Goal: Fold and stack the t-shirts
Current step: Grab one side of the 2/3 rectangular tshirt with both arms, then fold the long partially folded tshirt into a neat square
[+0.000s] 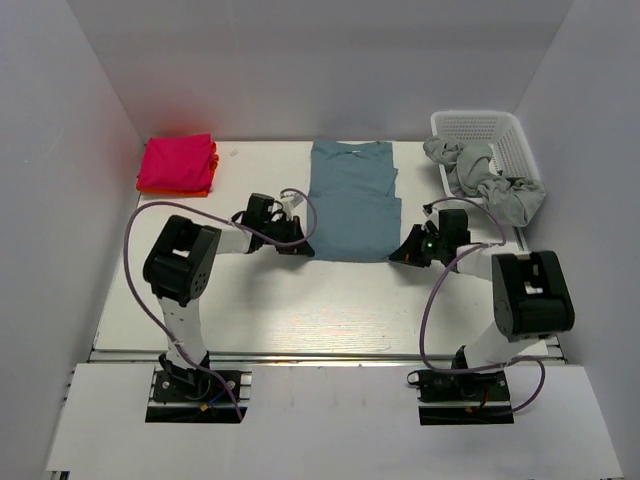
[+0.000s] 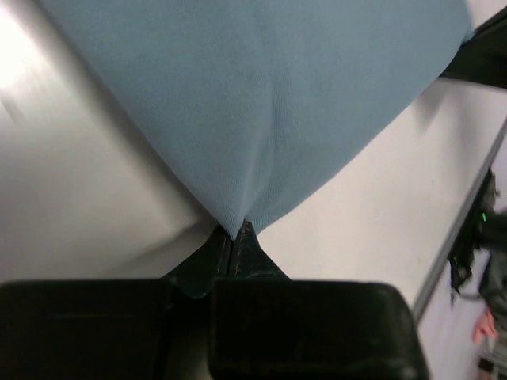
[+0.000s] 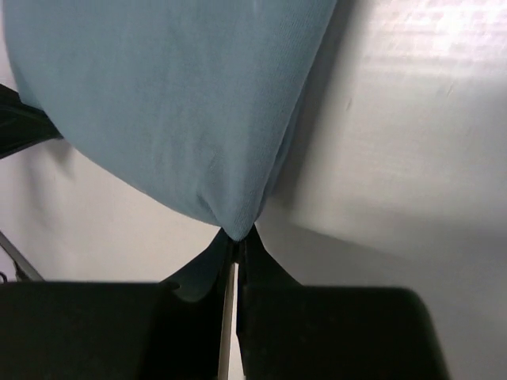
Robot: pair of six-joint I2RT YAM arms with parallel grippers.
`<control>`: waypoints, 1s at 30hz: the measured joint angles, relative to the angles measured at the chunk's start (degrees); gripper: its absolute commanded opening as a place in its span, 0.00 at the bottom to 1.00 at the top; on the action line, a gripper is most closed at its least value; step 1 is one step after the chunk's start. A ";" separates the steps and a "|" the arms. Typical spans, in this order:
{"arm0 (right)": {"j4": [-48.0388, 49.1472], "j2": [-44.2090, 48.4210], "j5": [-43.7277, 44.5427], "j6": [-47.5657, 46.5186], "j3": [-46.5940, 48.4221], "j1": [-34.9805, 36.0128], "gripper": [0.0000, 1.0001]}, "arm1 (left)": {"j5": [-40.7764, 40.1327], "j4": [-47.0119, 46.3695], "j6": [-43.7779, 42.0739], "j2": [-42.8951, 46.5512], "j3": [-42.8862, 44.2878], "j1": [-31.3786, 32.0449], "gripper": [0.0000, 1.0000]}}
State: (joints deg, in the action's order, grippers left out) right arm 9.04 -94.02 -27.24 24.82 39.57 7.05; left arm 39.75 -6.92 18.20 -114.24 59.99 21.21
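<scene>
Lying flat midway across the worktop, the teal t-shirt runs its long axis from 12 to 6 o'clock, collar at 12 and folded edge at 6. The left end effector is clamped on the folded edge's 7 o'clock corner, the right end effector on its 5 o'clock corner.

Left arm, right arm: black joint housings, white links, looping lilac cables. Green LED near right gripper.
</scene>
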 measured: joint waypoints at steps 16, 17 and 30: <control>-28.55 52.02 -8.76 -9.18 -7.34 0.46 0.00 | 4.70 16.50 5.22 51.56 -20.28 4.42 0.00; -29.27 53.53 -9.29 -9.27 -6.32 0.46 0.00 | 5.29 17.14 5.68 53.55 -20.28 4.42 0.00; -30.69 47.47 -15.63 -7.91 -0.24 0.42 0.00 | -2.34 27.15 10.78 58.07 -17.03 3.65 0.00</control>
State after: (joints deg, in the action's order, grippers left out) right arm -21.65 -46.54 -42.87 16.91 39.33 7.46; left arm 37.41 20.23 28.97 -56.16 42.96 24.86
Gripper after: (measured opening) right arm 0.023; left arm 0.026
